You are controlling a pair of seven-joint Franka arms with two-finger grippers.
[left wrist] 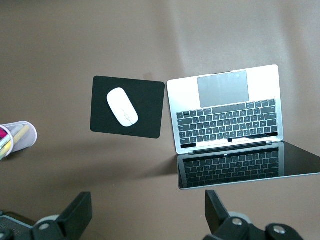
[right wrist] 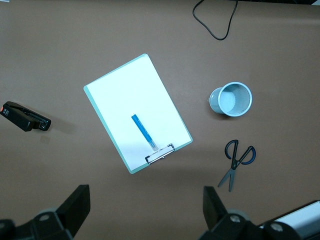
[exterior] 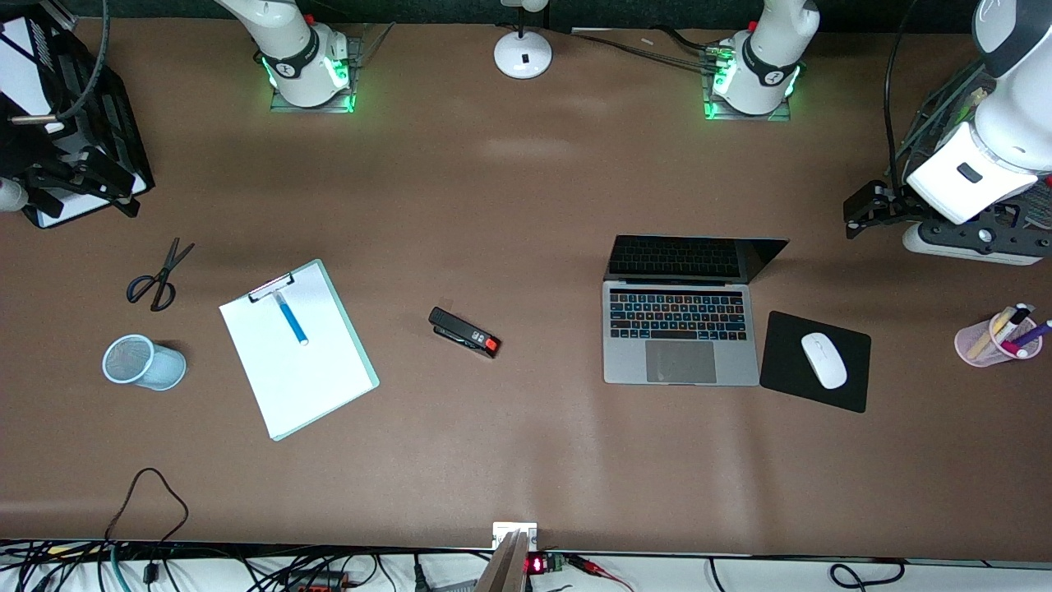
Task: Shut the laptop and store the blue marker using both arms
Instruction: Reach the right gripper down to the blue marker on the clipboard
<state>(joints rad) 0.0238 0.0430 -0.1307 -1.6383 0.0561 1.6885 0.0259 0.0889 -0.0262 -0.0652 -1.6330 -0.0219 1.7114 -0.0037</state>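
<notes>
Both grippers wait high, spread wide: left gripper (left wrist: pixel 145 220) over open laptop (exterior: pixel 680 329), right gripper (right wrist: pixel 145 217) over clipboard (right wrist: pixel 137 112) carrying blue marker (right wrist: pixel 144 131). I push the lid evenly (no twisting).

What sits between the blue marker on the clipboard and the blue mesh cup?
Nothing visible. The slim blue marker lies on the white paper of the green clipboard; only bare brown table separates it from the blue mesh cup. The black scissors lie off that path, farther from the camera.
</notes>
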